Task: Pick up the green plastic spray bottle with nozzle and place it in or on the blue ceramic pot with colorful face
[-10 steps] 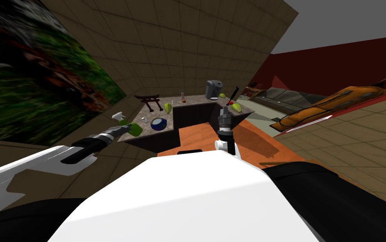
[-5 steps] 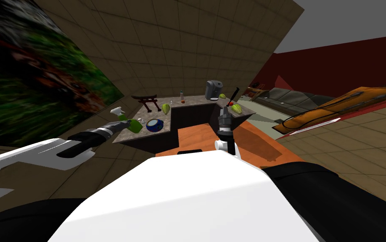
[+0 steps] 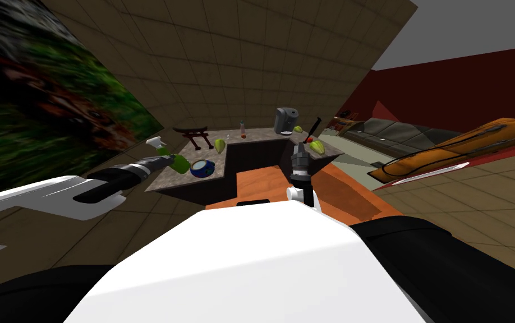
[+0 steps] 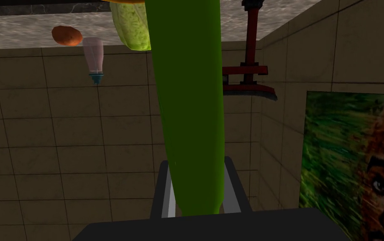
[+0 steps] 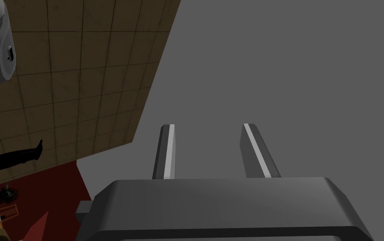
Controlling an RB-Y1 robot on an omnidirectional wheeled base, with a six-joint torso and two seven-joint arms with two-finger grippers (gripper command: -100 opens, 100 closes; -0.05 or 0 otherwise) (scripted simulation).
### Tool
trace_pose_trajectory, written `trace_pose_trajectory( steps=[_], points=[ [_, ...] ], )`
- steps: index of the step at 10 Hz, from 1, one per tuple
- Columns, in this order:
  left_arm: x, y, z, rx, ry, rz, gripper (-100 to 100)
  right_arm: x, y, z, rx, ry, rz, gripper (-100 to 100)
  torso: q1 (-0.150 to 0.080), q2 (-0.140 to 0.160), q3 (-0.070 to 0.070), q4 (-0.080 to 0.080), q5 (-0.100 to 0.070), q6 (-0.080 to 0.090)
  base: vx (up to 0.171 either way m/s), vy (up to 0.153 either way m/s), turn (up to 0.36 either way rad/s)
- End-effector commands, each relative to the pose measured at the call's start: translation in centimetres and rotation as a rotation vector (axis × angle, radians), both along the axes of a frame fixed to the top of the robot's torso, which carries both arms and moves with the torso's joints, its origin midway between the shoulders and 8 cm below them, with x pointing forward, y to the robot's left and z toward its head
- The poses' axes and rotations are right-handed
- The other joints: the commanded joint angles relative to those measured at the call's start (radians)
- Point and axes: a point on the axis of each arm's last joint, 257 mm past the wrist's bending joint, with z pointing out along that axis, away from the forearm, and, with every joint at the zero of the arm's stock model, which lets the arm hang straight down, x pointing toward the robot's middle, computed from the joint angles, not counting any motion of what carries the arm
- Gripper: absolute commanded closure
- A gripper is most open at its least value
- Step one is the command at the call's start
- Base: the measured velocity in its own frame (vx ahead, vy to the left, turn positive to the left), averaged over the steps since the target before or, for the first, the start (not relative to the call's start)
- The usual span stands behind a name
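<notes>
Left claw [image 4: 195,164] clamped on green spray bottle [image 3: 180,164], just beside blue pot [image 3: 202,168] at its 9 o'clock, pot on tabletop [image 3: 166,180]. Right claw [image 5: 210,127] wide, empty.

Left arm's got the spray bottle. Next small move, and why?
Probably carry the left gripper a little further toward the blue pot, then lower. Its fingers are shut on the green spray bottle, which in the head view sits beside the pot's rim rather than over its opening. The pot stands open-topped on the counter.
</notes>
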Motion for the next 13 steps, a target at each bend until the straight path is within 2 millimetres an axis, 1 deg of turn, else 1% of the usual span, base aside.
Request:
trace_pose_trajectory(
  steps=[1, 4, 5, 6, 10, 11, 12, 13],
  points=[
    [0.5, -0.7, 1.3, 0.002, -0.01, 0.005, 100, 0.0, 0.0, 0.0, 0.0, 0.0, 0.0, 0, 0.0, 0.0, 0.0, 0.0, 0.0, 0.0, 0.065, -0.097, 0.072],
    [1.2, -1.6, 3.0, 0.005, -0.025, 0.012, 100, 0.0, 0.0, 0.0, 0.0, 0.0, 0.0, 0, -0.002, -0.001, 0.0, 0.0, -0.001, 0.0, 0.07, -0.105, 0.068],
    [0.9, -1.4, 2.6, 0.004, -0.021, 0.009, 100, 0.0, 0.0, 0.0, 0.0, 0.0, 0.0, 0, -0.001, -0.001, 0.0, 0.0, -0.001, 0.0, 0.032, -0.042, 0.013],
    [1.0, -1.3, 2.7, 0.004, -0.023, 0.011, -100, 0.0, 0.0, 0.0, 0.0, 0.0, 0.0, 0, 0.002, 0.001, 0.0, 0.0, 0.0, 0.0, 0.006, -0.01, -0.001],
    [1.0, -1.3, 2.7, 0.004, -0.023, 0.011, -100, 0.0, 0.0, 0.0, 0.0, 0.0, 0.0, 0, 0.007, 0.004, 0.002, 0.001, 0.002, 0.0, 0.0, 0.0, 0.0],
    [1.0, -1.3, 2.7, 0.004, -0.023, 0.011, 0, 0.0, 0.0, 0.0, 0.0, 0.0, 0.0, 0, 0.007, 0.004, 0.002, 0.001, 0.002, 0.0, 0.0, 0.0, 0.0],
    [1.8, -2.9, 4.2, 0.006, -0.028, -0.008, -100, 0.0, 0.0, 0.0, 0.0, 0.0, 0.0, 0, 0.007, 0.004, 0.002, 0.001, 0.002, 0.0, 0.007, 0.029, 0.162],
    [1.8, -2.9, 4.2, 0.006, -0.028, -0.008, -100, 0.0, 0.0, 0.0, 0.0, 0.0, 0.0, 0, 0.008, 0.004, 0.002, 0.001, 0.002, -0.001, 0.015, 0.032, 0.079]
  ],
)
